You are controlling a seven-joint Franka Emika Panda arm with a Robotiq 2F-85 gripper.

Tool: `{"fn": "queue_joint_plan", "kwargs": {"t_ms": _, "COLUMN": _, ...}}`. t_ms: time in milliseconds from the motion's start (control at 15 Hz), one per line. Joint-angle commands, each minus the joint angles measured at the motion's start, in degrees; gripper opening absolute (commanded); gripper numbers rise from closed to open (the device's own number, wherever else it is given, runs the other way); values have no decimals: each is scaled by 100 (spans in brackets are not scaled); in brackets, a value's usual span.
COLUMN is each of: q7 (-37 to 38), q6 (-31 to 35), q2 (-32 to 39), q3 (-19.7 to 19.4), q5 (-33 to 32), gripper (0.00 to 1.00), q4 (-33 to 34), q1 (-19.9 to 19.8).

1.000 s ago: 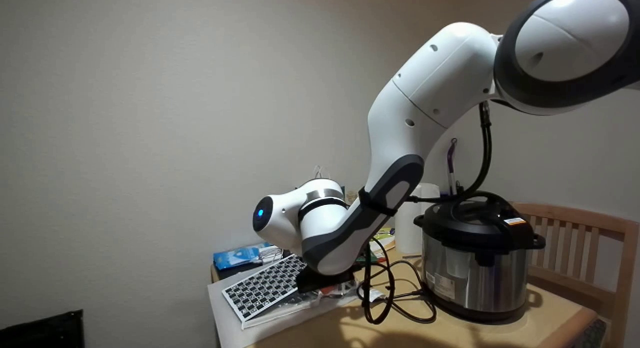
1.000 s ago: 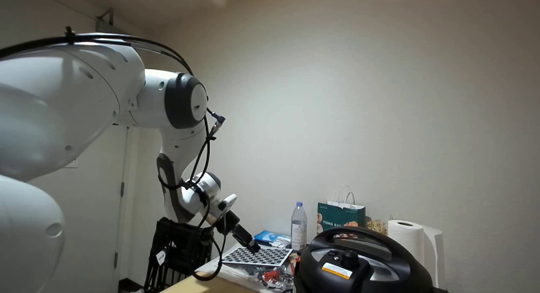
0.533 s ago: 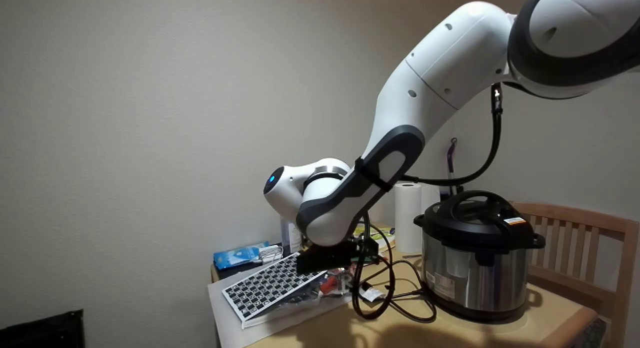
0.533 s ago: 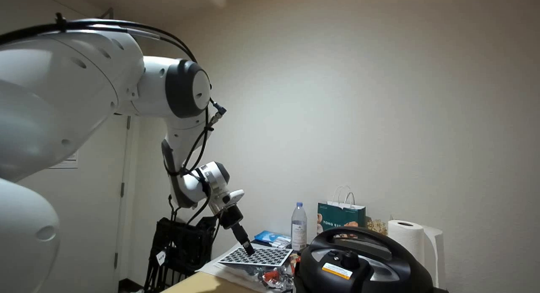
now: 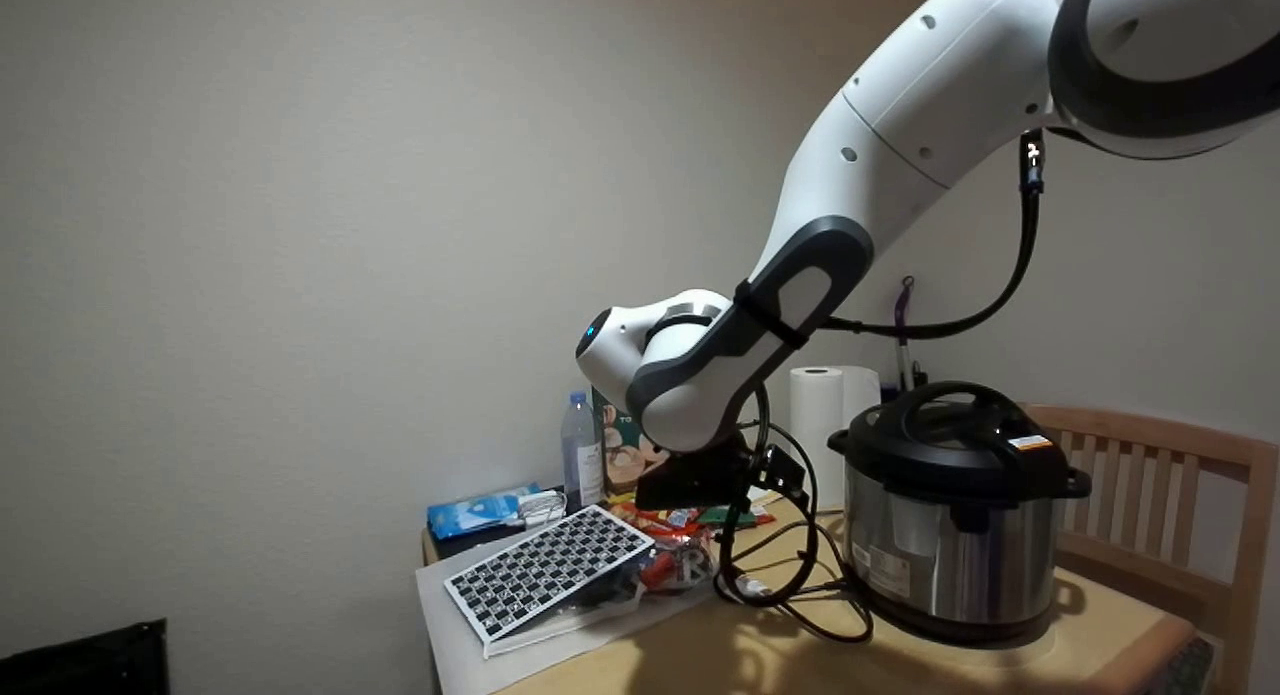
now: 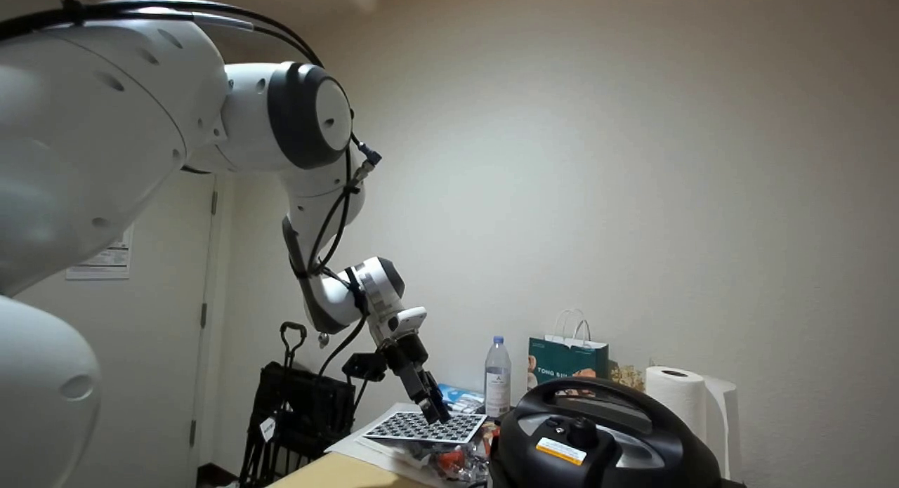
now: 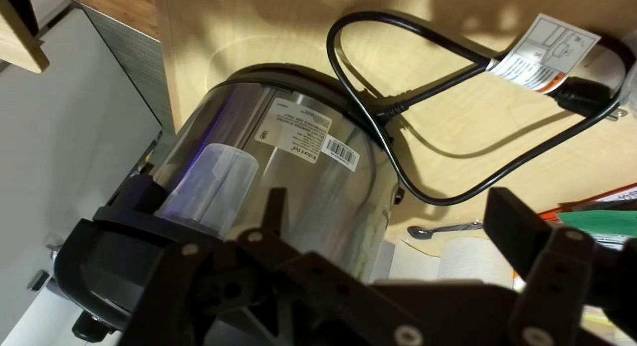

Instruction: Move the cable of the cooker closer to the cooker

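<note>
- The gripper [image 7: 380, 211] has its fingers spread wide and holds nothing; in an exterior view it slants down, with the board [image 6: 428, 434] behind its tips.
- The cable [image 7: 522, 159] lies in loose loops on the table [image 5: 1110, 625], beside the cooker [image 7: 293, 186]. One end meets the cooker at its base. In the wrist view a loop passes in front of the steel side; whether it touches, I cannot tell.
- The plug [image 7: 584, 94] lies away from the cooker, next to clear plastic [image 7: 631, 82], and a paper tag [image 7: 545, 55] on the cable reaches to it.
- A black spoon [image 7: 448, 229] lies near the loop.
- The arm's wires [image 5: 762, 405] hang in front of the cable in an exterior view and partly hide it.
- The paper roll [image 5: 816, 435] stands upright near the cooker.
- Red and green packets [image 5: 740, 516] lie between the board and the roll.
- Farther back stand a bottle [image 5: 580, 455] and a green bag [image 6: 565, 354]; a blue pack [image 5: 475, 512] lies near the bottle.
- A chair [image 5: 1150, 425] stands behind the cooker.
</note>
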Motion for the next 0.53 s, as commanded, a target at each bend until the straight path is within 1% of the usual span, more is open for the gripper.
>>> {"fn": "queue_joint_plan", "kwargs": {"t_ms": 0, "q7": 1, "q6": -11, "q2": 7, "q3": -32, "q5": 22, "gripper": 100, "q4": 15, "q1": 46}}
{"fn": "queue_joint_plan", "kwargs": {"t_ms": 133, "q7": -808, "q6": 495, "q2": -82, "q3": 55, "q5": 6, "gripper": 100, "q4": -93, "q1": -213}}
{"fn": "queue_joint_plan", "kwargs": {"t_ms": 200, "q7": -1023, "q6": 736, "q2": -116, "q3": 14, "q5": -22, "gripper": 100, "q4": -140, "q1": -288}}
{"fn": "queue_joint_plan", "kwargs": {"t_ms": 400, "q7": -1230, "q6": 1140, "q2": -103, "q3": -210, "q5": 142, "gripper": 100, "q4": -185, "q1": -568}}
{"fn": "queue_joint_plan", "kwargs": {"t_ms": 467, "q7": -1242, "q6": 1167, "q2": -32, "q3": -288, "q5": 207, "gripper": 100, "q4": -136, "q1": -651}}
